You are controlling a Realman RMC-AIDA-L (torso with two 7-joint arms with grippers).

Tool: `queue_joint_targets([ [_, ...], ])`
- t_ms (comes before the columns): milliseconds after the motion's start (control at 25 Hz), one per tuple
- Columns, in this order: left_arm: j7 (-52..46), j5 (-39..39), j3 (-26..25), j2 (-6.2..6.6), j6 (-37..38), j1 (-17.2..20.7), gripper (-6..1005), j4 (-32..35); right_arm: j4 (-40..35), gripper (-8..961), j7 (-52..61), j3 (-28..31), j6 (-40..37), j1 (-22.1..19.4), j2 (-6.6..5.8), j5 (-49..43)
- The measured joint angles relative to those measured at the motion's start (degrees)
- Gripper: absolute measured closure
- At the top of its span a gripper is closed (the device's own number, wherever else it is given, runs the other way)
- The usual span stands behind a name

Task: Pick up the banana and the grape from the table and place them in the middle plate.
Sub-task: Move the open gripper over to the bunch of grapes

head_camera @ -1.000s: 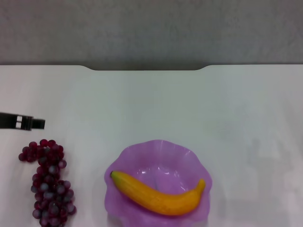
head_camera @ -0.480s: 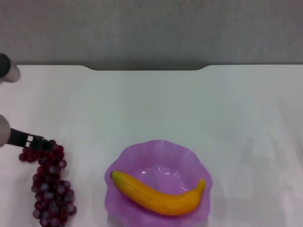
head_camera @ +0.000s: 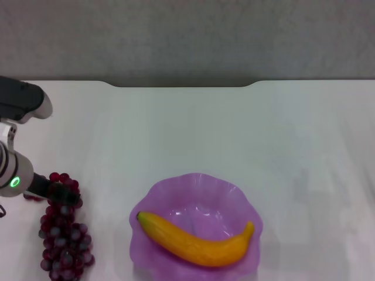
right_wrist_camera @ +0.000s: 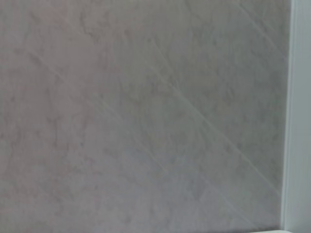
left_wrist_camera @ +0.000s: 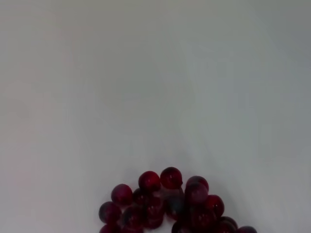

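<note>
Grape (head_camera: pixel 63 228) is on the surface (head_camera: pixel 193 129), far-left side near me, long axis running toward/away from the robot. Its far end sits right under the left gripper (head_camera: pixel 63 195), so the bunch trails from the fingers back toward the robot. The left wrist view shows only the top end of the cluster, with none of my own fingers in shot. From the head view the dark tip overlaps the upper grapes, but I can't tell whether the fingers are released or clenched on anything.

Banana (head_camera: pixel 196 240) is already in the middle plate (head_camera: pixel 176 190), lying diagonally across it, greenish tip toward the grape side. So half the job looks done.

The plate lies well off to the right of the fingers, with bare surface between. The left arm is clearly the nearer one for the grape. The right gripper isn't in the head view, and its wrist view shows only grey wall and a white edge; I read it as parked.

My call: grab across the bunch's short axis near the top, lift, carry right to the plate.

No labels or writing visible anywhere.
</note>
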Motion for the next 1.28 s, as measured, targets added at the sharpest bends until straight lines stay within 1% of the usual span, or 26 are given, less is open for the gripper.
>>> queue_joint_targets([
  [240, 0.1, -0.1, 0.0, 0.0, 0.4, -1.4, 123, 3.4, 0.0, 282, 0.0, -0.4, 0.1, 0.1, -0.02, 0.0],
  [560, 0.8, -1.3, 1.3, -0.16, 0.8, -2.6, 155, 5.8, 0.0, 282, 0.0, -0.5, 0.1, 0.2, -0.02, 0.0],
  [1000, 1.5, -2.5, 1.5, -0.19, 3.1, -5.2, 199, 12.1, 0.1, 281, 0.0, -0.5, 0.1, 0.4, -0.02, 0.0],
  [1280, 1.2, -2.1, 1.5, -0.04, 3.4, -5.8, 228, 13.3, 0.1, 281, 0.0, -0.6, 0.1, 0.4, -0.01, 0.0],
])
